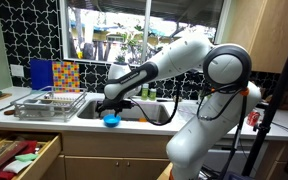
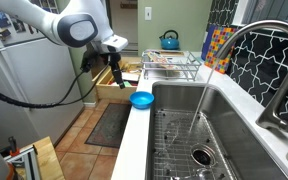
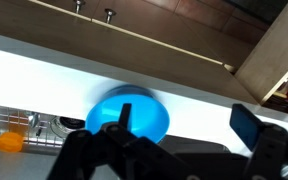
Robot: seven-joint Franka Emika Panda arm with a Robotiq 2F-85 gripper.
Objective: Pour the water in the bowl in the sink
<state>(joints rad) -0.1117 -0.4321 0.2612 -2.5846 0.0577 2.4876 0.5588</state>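
Step in hand: the approach. I hover over the bowl (image 2: 142, 99) and have not gripped it yet.
My jaws: the gripper (image 3: 184, 118) is spread wide and holds nothing. In the wrist view one finger (image 3: 124, 112) crosses in front of the blue bowl (image 3: 149, 122) and the other stands well off to the side.
Bowl's place: upright on the narrow front strip of countertop (image 2: 134, 135), just beside the sink (image 2: 224, 115) and not in it.
Next move: I judge that I must come down, line one finger inside the rim and one outside, close, then lift level and carry it over the basin before tipping.
Risk: the bowl sits near the counter's outer edge, so a nudge could push it to the floor.
Hard to make out: I cannot tell whether there is water in the bowl. In an exterior view my gripper (image 1: 114, 104) overlaps the bowl (image 1: 111, 119), so the gap between us is unclear.
Cut off: the faucet (image 2: 266, 60) hides part of the backsplash and counter behind the sink.
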